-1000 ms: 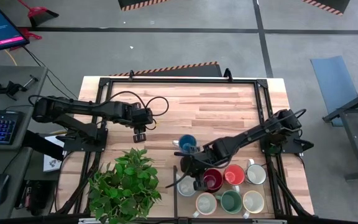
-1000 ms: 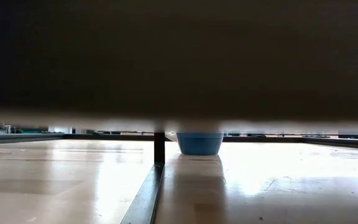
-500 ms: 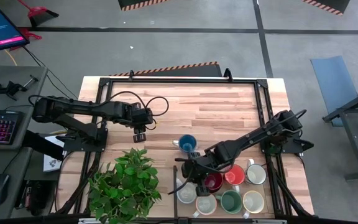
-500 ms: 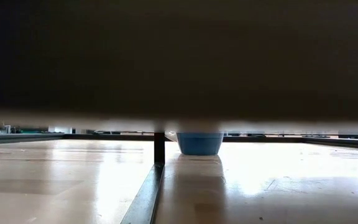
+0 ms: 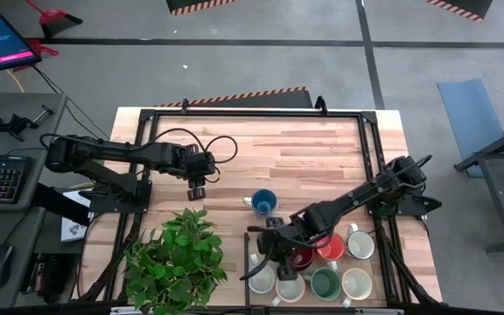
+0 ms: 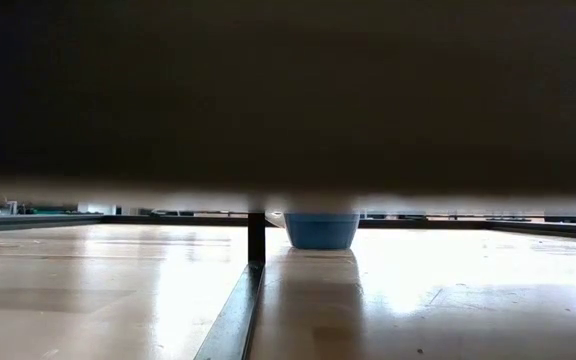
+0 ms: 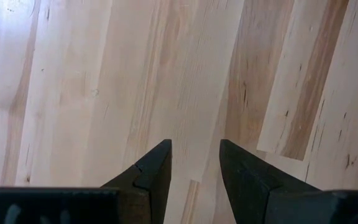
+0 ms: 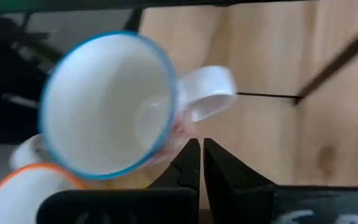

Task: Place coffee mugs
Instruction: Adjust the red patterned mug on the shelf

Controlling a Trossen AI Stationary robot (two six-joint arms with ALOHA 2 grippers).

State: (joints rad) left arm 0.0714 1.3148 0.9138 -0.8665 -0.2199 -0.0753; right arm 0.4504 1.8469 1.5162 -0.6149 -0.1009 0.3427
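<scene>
Seven mugs stand on their bases in a cluster at the table's near right: a white one point(image 5: 261, 276), dark red point(image 5: 301, 257), orange point(image 5: 329, 247), green point(image 5: 325, 283) and cream ones. A blue mug point(image 5: 263, 202) stands alone farther in and also shows in the low view as the blue mug point(image 6: 322, 230). My right gripper point(image 5: 266, 251) hovers over the cluster's left end, shut. In its wrist view my right gripper point(image 8: 201, 152) points at a blue-rimmed white mug point(image 8: 107, 102), just below its handle point(image 8: 207, 90). My left gripper point(image 5: 197, 188) waits open over bare wood at the left. My right gripper comes from above with shut fingertips point(image 8: 191, 149) right beside the blue-rimmed white mug's outer wall point(image 8: 173, 134), under the root of the handle. I cannot tell whether they touch it. The mug stands upright among the others.
A leafy potted plant point(image 5: 178, 258) stands at the near edge, left of the mugs. A black frame rail point(image 5: 370, 149) runs around the tabletop, and a thin black bar point(image 5: 247, 258) lies beside the cluster. Bare wood point(image 5: 296, 149) spreads over the far half.
My right gripper has moved toward the table's near edge, from beside the blue mug to above the white mug at the cluster's left end. That white mug has also shifted toward the near edge; the other mugs have stayed where they were.
</scene>
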